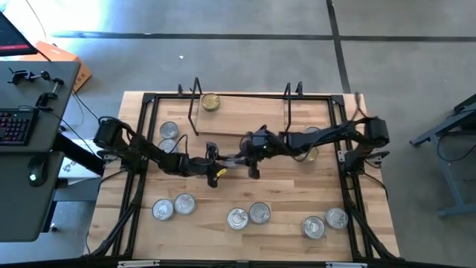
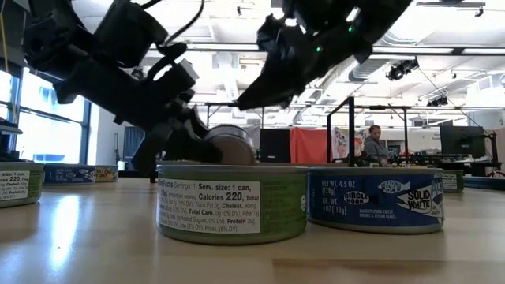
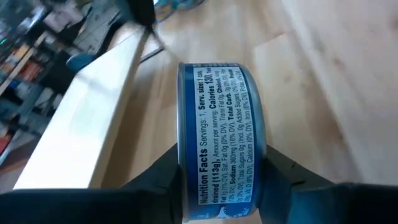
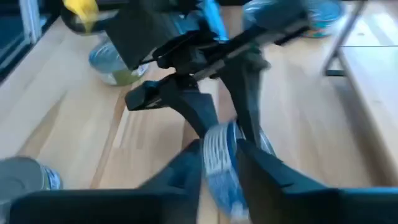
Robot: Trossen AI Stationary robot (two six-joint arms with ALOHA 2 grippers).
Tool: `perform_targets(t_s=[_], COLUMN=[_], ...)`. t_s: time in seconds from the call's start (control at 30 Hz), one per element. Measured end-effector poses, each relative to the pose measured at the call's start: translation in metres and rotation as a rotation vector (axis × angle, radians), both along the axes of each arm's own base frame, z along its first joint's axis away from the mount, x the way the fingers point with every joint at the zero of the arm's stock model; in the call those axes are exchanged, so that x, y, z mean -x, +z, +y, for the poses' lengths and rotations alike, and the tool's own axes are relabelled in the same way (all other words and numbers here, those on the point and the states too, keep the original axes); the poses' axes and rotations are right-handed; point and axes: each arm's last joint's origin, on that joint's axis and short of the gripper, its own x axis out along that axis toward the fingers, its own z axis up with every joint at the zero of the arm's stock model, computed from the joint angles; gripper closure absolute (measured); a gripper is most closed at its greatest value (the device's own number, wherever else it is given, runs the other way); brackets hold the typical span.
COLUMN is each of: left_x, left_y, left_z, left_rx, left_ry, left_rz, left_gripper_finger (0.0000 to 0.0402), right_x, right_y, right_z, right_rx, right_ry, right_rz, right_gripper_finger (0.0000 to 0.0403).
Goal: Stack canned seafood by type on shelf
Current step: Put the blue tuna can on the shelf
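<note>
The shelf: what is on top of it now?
One gold can stands on the shelf, near its left end. The right arm covers the right end, so anything there is hidden.

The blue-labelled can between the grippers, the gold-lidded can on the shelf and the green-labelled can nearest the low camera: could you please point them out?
blue-labelled can (image 3: 224,140), left wrist view, on its nutrition label.
gold-lidded can (image 1: 210,102), high view, on its lid.
green-labelled can (image 2: 233,203), low view, on its side label.

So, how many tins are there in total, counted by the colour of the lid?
Silver lids: 9
Gold lids: 2
Lifted blue-label tin, lid hidden: 1
Total: 12
</note>
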Motion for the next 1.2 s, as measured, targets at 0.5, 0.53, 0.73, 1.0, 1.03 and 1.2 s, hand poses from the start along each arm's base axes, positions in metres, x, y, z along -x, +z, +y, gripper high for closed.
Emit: perform_targets(t_s=[0.5,0.53,0.73,1.0,1.03,1.2], left_x=[0.065,0.068,0.073,0.072,0.072,0.071], left_y=[0.048,0.049,0.062,0.064,0.063,0.064], left_z=[0.006,0.006,0.004,0.005,0.005,0.007], left_rx=[0.188,0.2,0.223,0.218,0.216,0.213], left_ry=[-0.304,-0.331,-0.427,-0.412,-0.403,-0.365], left_rz=[-0.426,-0.44,-0.506,-0.516,-0.515,-0.52], left_gripper_finger=[0.0283,0.0283,0.0283,0.0283,0.0283,0.0276], right_x=[0.029,0.028,0.018,0.001,-0.001,-0.007], right_y=[-0.006,-0.007,-0.01,0.008,0.011,0.019], right_z=[0.025,0.026,0.031,0.037,0.039,0.046], right_rx=[0.129,0.116,0.141,0.277,0.284,0.332], right_ry=[0.131,0.125,0.134,0.195,0.195,0.162], right_rz=[-0.191,-0.23,-0.4,-0.465,-0.473,-0.443], right_gripper_finger=[0.0207,0.0206,0.0203,0.0148,0.0143,0.0141])
